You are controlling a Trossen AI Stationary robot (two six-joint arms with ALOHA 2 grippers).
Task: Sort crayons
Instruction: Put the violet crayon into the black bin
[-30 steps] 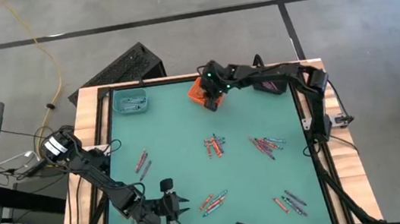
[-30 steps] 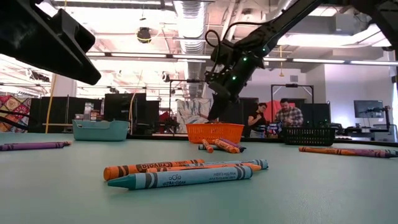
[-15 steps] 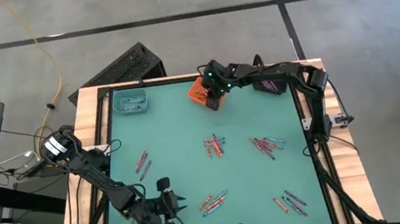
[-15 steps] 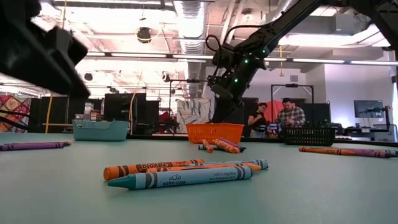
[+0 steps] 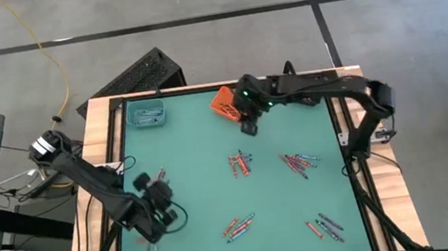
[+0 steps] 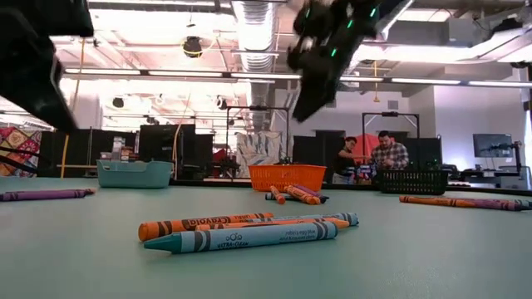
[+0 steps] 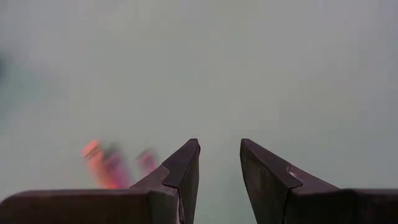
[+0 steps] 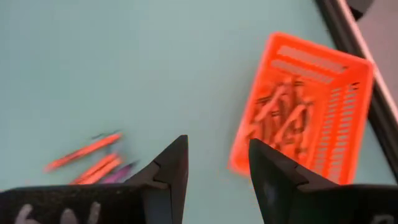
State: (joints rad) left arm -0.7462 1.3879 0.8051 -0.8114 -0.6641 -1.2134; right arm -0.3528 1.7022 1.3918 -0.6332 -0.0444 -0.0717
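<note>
R gripper (image 8: 214, 163) empty, jaws apart beside orange bin (image 8: 305, 106) — L gripper (image 7: 219, 163) narrow gap, empty — risk: next grab snags several bunched crayons (image 5: 241, 164).

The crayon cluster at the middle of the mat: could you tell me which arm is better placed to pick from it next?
Probably the right. Its hand hangs open and empty beside the orange bin, with the middle cluster just below it. The left hand, also empty, is nearer the loose crayons at the mat's left.
</note>
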